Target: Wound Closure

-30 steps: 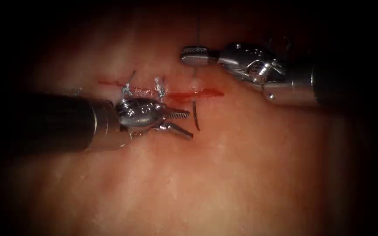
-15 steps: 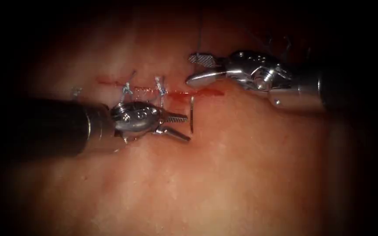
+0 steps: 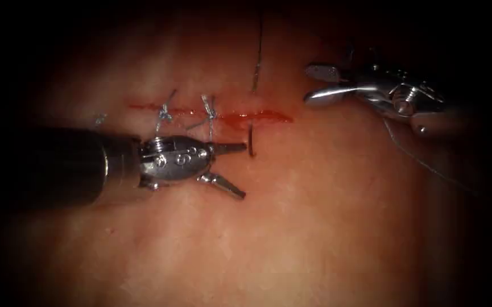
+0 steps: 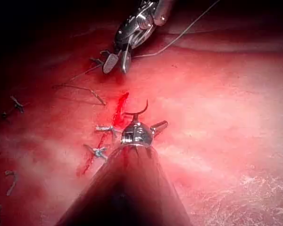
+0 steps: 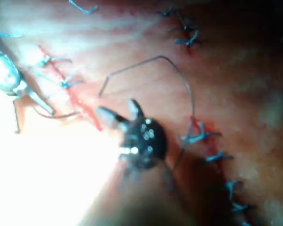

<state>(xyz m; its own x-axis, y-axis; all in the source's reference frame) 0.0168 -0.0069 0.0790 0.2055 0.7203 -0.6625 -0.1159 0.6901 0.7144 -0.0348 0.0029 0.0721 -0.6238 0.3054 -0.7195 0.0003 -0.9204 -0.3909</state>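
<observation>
The cut (image 3: 200, 111) runs across the tissue (image 3: 291, 216), with red fluid (image 3: 257, 117) at its right end. The needle (image 3: 251, 140) stands in the tissue just below that end, and a short dark piece of it rises out. My left tool (image 3: 240, 169) comes in from the left with jaws open and holds nothing; its upper jaw tip lies right beside the needle. In the left wrist view the needle's curve (image 4: 140, 109) arches just ahead of that tool (image 4: 144, 121). My right tool (image 3: 314, 85) hovers open and empty up and to the right of the cut. Thread (image 3: 256, 68) hangs above the cut.
Two knotted stitches (image 3: 163, 112) (image 3: 207, 109) close the left part of the cut. A loose strand of thread (image 3: 422, 162) trails under the right tool's shaft. In the right wrist view thread loops (image 5: 165, 59) past the right tool (image 5: 119, 111), and older stitches (image 5: 200, 136) lie nearby.
The right jaws, shut above the cut a second ago, opened and drew back to the right. The left jaws spread wider, and the needle stands more upright and shorter.
</observation>
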